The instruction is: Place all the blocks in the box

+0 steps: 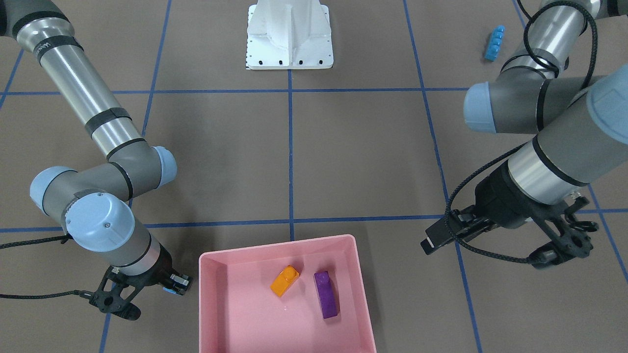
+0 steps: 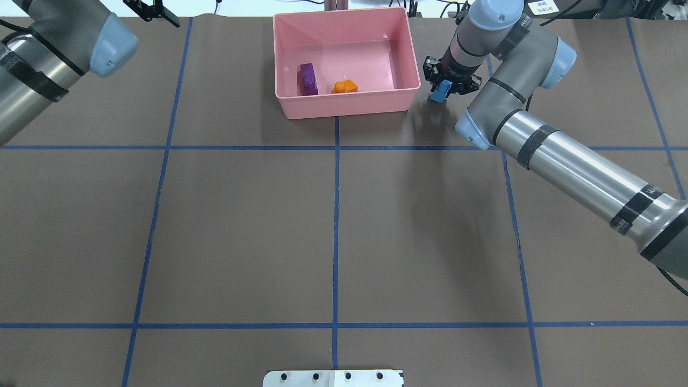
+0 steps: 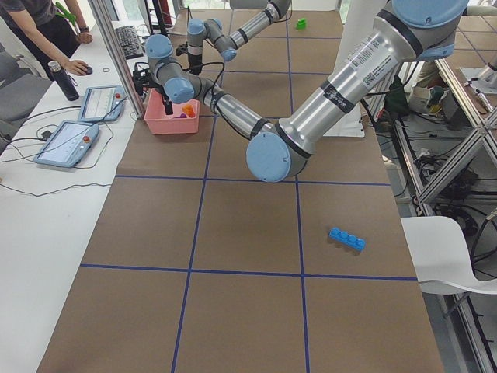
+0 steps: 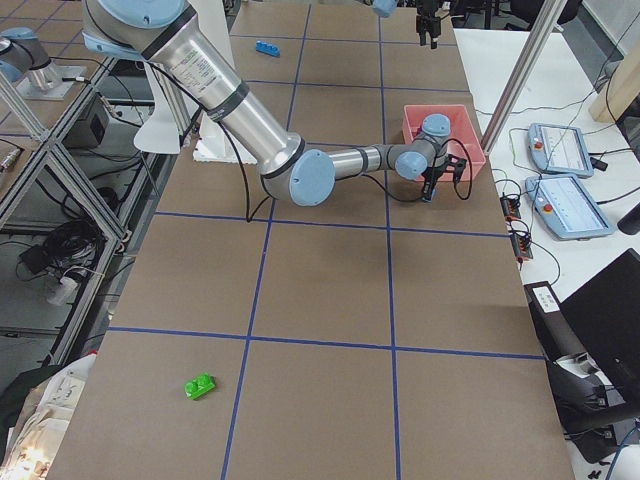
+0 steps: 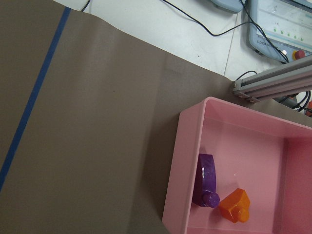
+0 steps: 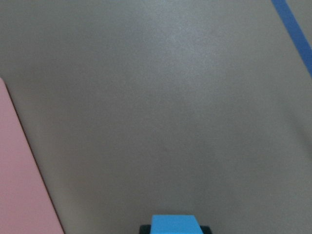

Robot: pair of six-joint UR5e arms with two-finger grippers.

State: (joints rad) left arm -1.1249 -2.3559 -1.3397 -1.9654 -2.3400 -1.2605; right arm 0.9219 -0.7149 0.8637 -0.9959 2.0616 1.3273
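The pink box [image 2: 344,107] stands at the table's far edge and holds the orange brick [image 2: 345,86] and the purple brick [image 2: 307,79]. Both also show in the front view, orange [image 1: 285,281] and purple [image 1: 326,294]. My right gripper [image 2: 442,88] is shut on the small blue brick [image 2: 439,92], just outside the box's right wall and low over the table. The brick shows at the bottom of the right wrist view [image 6: 174,224]. My left gripper [image 2: 153,12] looks open and empty, left of the box. The long blue brick [image 1: 494,42] and the green brick [image 4: 200,385] lie far from the box.
The white metal base [image 1: 289,39] stands at the robot's edge of the table. A side table with control tablets [image 3: 74,140] and an operator [image 3: 39,31] lies beyond the box. The long blue brick lies behind my left arm's elbow [image 1: 490,108].
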